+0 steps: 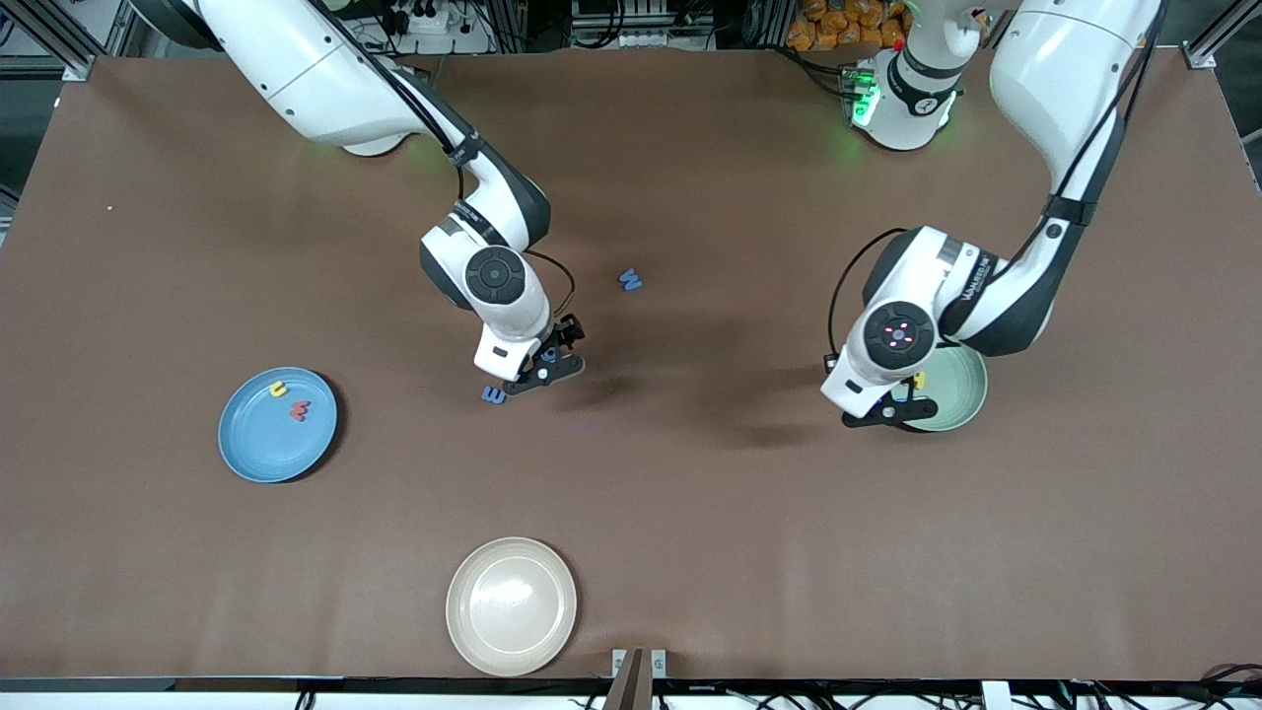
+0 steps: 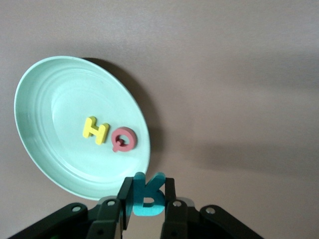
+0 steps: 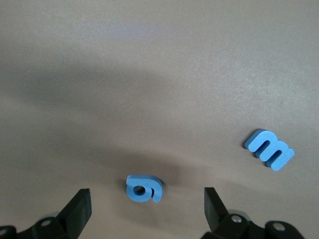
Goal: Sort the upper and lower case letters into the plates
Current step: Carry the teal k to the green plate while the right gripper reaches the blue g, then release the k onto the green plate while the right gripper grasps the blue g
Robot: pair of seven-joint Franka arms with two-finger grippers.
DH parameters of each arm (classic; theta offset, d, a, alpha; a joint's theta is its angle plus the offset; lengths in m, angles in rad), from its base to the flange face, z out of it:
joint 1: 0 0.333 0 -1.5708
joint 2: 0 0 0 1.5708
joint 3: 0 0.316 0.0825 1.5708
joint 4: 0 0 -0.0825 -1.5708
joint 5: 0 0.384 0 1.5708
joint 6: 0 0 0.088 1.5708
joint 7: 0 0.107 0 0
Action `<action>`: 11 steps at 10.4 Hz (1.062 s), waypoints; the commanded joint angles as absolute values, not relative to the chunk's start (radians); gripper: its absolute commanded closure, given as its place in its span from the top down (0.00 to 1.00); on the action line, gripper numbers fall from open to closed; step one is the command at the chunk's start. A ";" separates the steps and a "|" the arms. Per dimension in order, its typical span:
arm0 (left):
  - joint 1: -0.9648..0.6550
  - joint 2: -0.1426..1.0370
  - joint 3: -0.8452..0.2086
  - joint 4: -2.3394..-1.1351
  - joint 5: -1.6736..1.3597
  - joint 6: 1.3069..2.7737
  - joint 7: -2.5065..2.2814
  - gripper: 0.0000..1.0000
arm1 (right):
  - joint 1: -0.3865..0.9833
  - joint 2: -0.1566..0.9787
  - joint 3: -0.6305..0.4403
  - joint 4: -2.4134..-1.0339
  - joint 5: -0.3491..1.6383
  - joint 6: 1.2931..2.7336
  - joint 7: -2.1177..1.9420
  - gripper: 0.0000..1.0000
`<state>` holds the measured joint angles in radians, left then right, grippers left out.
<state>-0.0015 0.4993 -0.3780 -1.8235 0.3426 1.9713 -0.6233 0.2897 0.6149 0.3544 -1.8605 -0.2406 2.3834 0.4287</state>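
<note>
Surface: brown tabletop (image 1: 690,513), with both arm bases along its edge farthest from the front camera.
Front view, plates: blue plate (image 1: 278,425) toward the right arm's end holds a yellow letter (image 1: 279,390) and a red letter (image 1: 300,410); mint green plate (image 1: 954,390) toward the left arm's end is partly covered by the left arm's wrist; cream plate (image 1: 512,605) lies nearest the camera.
Front view, loose letters: blue letter (image 1: 631,281) lies mid-table; blue m (image 1: 494,395) lies just beside the right gripper (image 1: 542,373).
Left wrist view: left gripper (image 2: 145,204) is clenched on a teal letter (image 2: 146,195) over the mint green plate's (image 2: 45,94) rim; inside lie a yellow H (image 2: 95,130) and a red Q (image 2: 123,139), almost touching.
Right wrist view: right gripper (image 3: 147,206) is spread wide, grasping nothing, over a blue a-like letter (image 3: 144,188); the blue m (image 3: 269,149) lies apart.
</note>
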 commanded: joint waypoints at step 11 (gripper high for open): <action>0.130 0.480 -0.385 -1.963 0.394 2.126 -0.511 0.37 | 0.322 0.657 0.327 -1.881 -0.348 2.490 0.584 1.00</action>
<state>0.1175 0.4899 -0.3772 -1.9458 0.3695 2.1108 -0.5201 0.3201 0.6476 0.3286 -1.8791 -0.3219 2.4640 0.5536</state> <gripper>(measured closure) 0.705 0.000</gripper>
